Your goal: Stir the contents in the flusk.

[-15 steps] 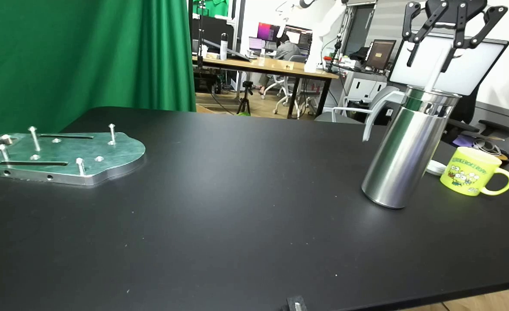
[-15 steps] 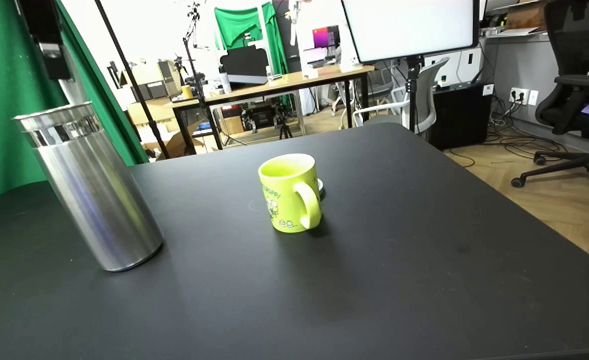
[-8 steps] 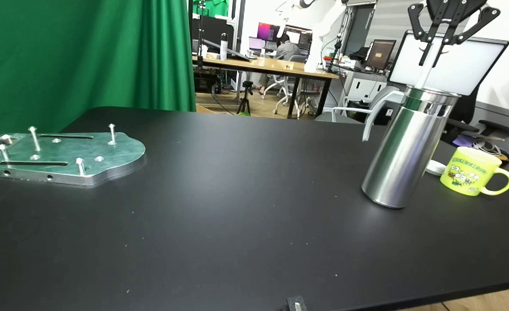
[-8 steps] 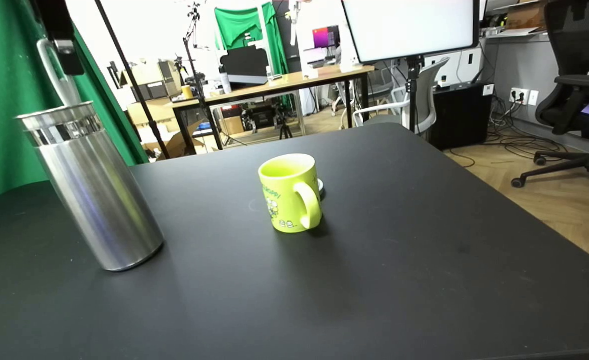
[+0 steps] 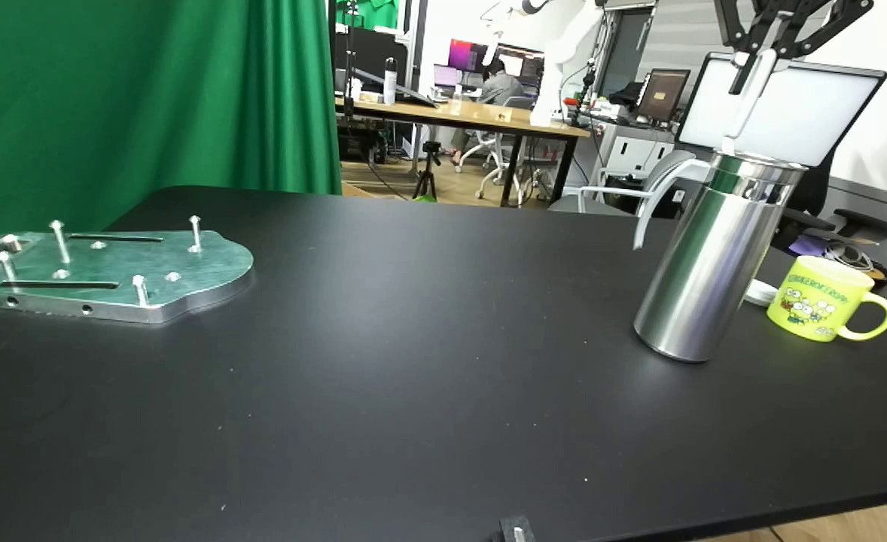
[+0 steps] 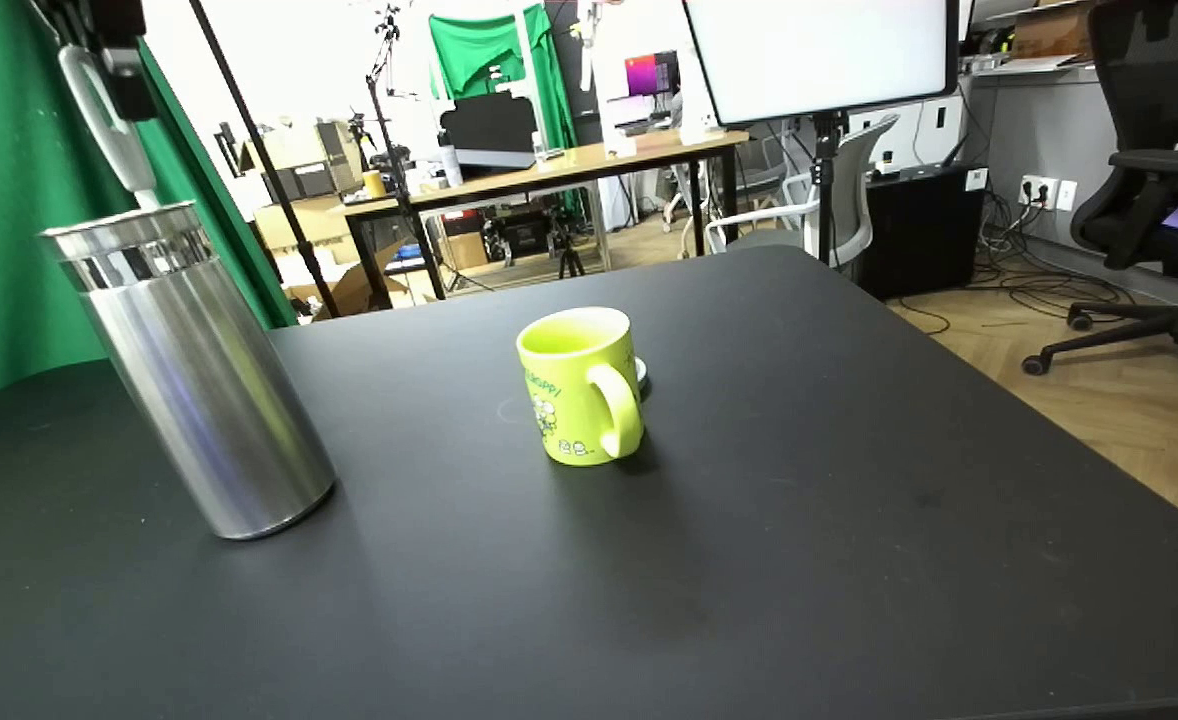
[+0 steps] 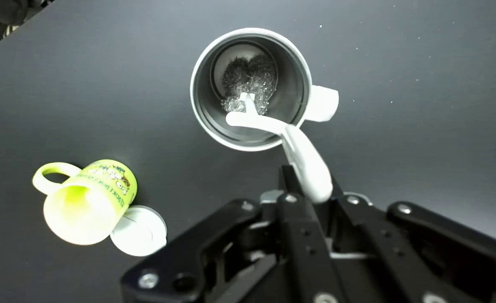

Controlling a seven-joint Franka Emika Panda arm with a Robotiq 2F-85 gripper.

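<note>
The flusk, a tall shiny steel flask (image 5: 714, 271), stands on the black table at the right; it also shows at the left in an exterior view (image 6: 204, 400). Its white side handle (image 7: 321, 103) shows in the wrist view. My gripper (image 5: 752, 71) is above the flusk's mouth, shut on the handle of a white tool (image 7: 307, 164). The tool (image 6: 114, 130) slants down into the mouth, and its thin stem passes inside the rim. In the wrist view, dark, speckled, bristly-looking matter lies around the tool's lower end in the flusk; I cannot tell what it is.
A yellow-green mug (image 7: 105, 185) stands near the flusk, with a white round lid (image 7: 140, 231) beside it. A metal plate with upright bolts (image 5: 112, 271) lies at the far left in an exterior view. The table's edge (image 6: 1049, 430) runs beyond the mug.
The gripper was open around the tool, then shut on it, and has since moved up. The tool has risen and its thin stem now shows above the rim. The flusk has shifted slightly.
</note>
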